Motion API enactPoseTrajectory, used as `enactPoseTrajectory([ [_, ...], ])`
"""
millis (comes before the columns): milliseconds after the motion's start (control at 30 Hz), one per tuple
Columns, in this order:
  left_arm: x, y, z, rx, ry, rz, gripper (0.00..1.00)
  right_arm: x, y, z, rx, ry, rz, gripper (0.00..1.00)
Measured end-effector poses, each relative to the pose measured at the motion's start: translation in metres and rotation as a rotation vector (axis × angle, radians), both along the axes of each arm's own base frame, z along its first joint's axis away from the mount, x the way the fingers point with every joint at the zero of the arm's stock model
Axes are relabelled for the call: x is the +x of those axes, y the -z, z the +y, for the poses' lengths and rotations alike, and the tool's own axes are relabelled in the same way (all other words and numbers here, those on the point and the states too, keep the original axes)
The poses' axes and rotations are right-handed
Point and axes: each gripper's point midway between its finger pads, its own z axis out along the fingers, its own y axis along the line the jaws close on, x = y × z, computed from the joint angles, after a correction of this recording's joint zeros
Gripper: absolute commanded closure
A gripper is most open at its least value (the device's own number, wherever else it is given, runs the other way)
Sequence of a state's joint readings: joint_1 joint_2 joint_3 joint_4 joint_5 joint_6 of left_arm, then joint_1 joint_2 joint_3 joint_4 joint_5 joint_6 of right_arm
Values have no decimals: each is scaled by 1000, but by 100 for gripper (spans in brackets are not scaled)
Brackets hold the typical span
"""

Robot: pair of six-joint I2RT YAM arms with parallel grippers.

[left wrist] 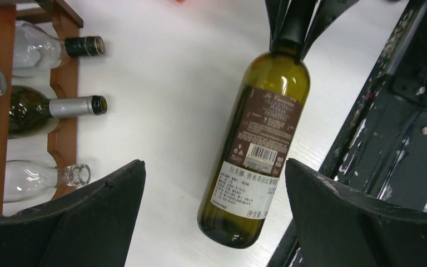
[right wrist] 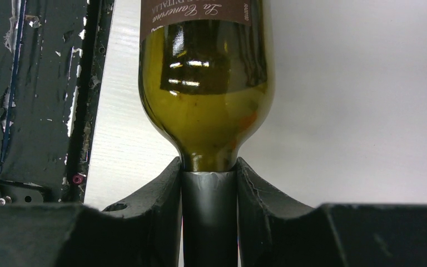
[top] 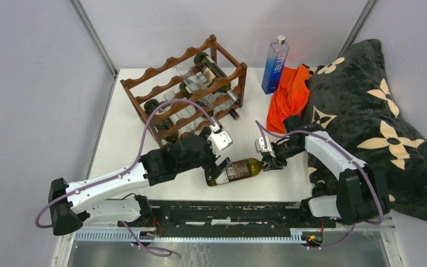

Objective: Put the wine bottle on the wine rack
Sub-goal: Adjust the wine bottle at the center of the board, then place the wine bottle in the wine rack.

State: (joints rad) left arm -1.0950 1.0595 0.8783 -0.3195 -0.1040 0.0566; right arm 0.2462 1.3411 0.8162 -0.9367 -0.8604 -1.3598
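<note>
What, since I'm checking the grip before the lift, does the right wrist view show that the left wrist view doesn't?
Only right wrist: a close-up of the right gripper shut on the wine bottle, clamping its grey foil neck from both sides. Only left wrist: the left gripper open and clear of the bottle, the barcode label, and the wine rack edge with three stored bottles. Both: the green bottle lying on the white table beside the black rail.

Top looks down; wrist views share wine bottle [left wrist: 256, 150]
</note>
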Motion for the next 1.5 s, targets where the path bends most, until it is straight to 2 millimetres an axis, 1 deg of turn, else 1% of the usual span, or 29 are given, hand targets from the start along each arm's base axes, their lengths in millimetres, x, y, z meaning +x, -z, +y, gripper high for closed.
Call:
enactPoseTrajectory([
  [67, 0, -10, -2, -31, -8, 0, 0, 0, -1, 1, 5, 0, 1, 100],
  [367, 1, -43, -4, -108, -13, -29, 0, 0, -3, 1, 21, 7, 6, 100],
  [533, 5, -54, -1, -134, -27, -45, 0, 1, -3, 1, 21, 11, 6, 100],
  [967, 12, -57, 4, -142, -65, -50, 0, 1, -3, 0, 25, 16, 8, 100],
  [1400, 11, -64, 6, -171, -79, -43, 0, 0, -6, 3, 53, 16, 17, 100],
  [1500, 12, -69, 6, -179, -83, -48, 0, 0, -7, 4, 62, 17, 19, 100],
])
